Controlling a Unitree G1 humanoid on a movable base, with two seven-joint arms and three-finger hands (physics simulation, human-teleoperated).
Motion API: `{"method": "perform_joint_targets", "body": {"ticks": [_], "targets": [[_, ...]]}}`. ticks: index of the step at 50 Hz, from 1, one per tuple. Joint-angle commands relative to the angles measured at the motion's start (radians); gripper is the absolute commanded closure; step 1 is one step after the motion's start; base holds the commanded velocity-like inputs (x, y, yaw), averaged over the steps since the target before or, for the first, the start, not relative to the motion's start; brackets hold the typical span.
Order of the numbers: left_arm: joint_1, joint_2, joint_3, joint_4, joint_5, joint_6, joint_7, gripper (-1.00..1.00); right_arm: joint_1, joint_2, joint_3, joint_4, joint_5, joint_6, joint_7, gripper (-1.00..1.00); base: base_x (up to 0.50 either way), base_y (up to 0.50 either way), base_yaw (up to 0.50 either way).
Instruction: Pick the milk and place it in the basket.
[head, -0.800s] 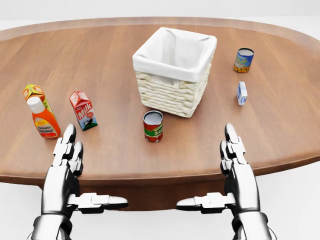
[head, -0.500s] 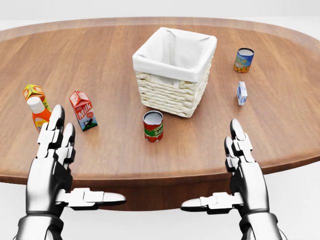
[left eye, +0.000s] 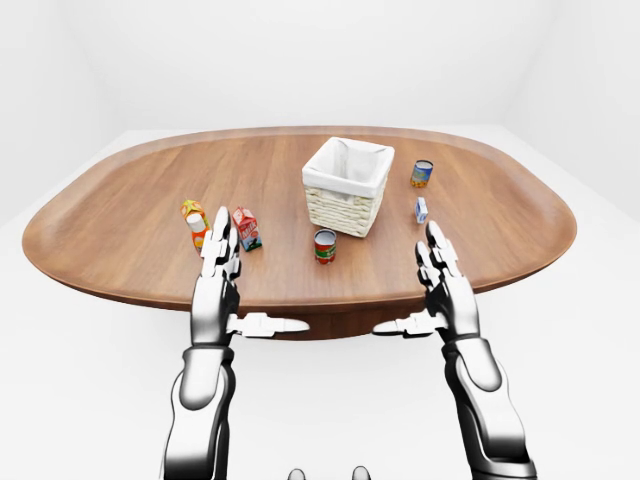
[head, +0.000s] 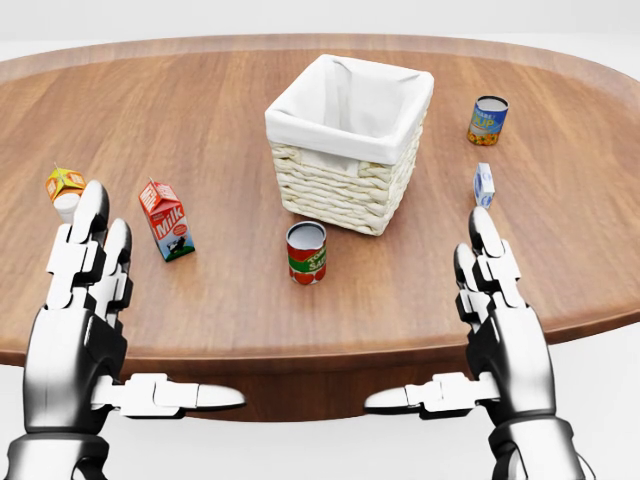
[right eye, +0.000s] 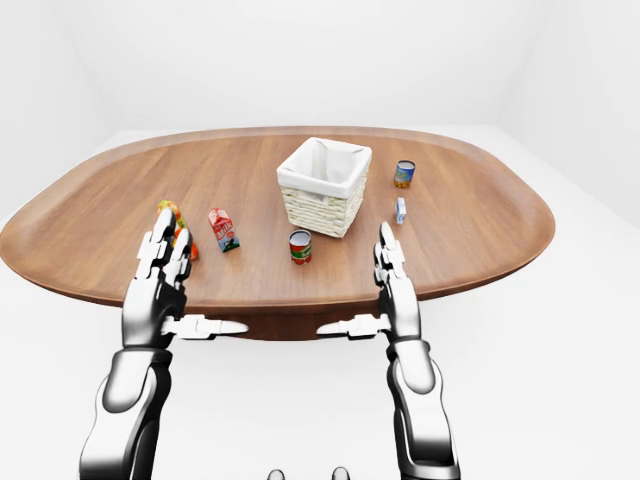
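Colours on the brown wood-grain tabletop (head: 230, 110)

Red-and-white milk carton (head: 166, 221) just right of the silver left hand (head: 85, 320); cream woven basket (head: 345, 140), white-lined; red-green can (head: 306, 252).

milk (head: 166, 221): red-white carton, upright, left of basket | basket (head: 349, 140): wicker, white-lined, upright, table centre

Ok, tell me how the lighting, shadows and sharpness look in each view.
Head view: even, diffuse light, everything sharp, only faint soft shadows under the milk and the basket; the table shows a mild sheen, no glare. Left-eye and right-eye views: wider, a white featureless room, things small but crisp, both open hands, left hand and right hand, cleanly rendered.
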Motion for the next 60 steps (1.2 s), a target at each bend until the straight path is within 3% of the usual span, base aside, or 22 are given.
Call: {"method": "perform_joint_targets", "body": {"ticks": [1, 60], "targets": [[0.002, 0.000, 0.006, -0.005, 0.013, 0.000, -0.004, -1.00, 0.000, 0.002, 0.006, -0.025, 0.004, 0.000, 0.006, -1.00, 0.16, 0.00, 0.00], [0.006, 0.001, 0.004, -0.058, 0.017, 0.000, -0.017, -1.00, 0.016, 0.003, 0.011, -0.075, 0.021, 0.000, 0.018, -1.00, 0.21, 0.00, 0.00]]}}
